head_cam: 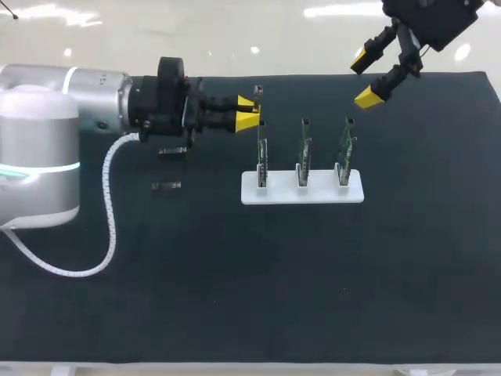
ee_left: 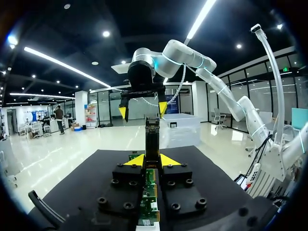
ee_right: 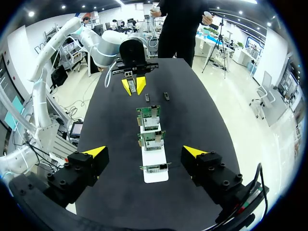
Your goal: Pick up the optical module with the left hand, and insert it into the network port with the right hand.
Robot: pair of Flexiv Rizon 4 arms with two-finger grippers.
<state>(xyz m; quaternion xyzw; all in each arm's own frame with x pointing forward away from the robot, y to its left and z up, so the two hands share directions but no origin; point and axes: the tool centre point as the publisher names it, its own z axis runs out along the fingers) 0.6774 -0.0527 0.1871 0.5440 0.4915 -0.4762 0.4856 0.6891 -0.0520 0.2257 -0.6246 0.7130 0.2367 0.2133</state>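
Holding the slim dark metal optical module [head_cam: 257,94] clamped between its yellow tips, the left hand [head_cam: 248,111] hangs above the black desk [head_cam: 235,274], just beside three green circuit boards [head_cam: 302,149] upright in a white holder [head_cam: 313,193], probably presenting it for handover. The module seems to stand upright, long axis vertical. The right hand [head_cam: 363,78] hovers well apart, fingers spread wide, empty.
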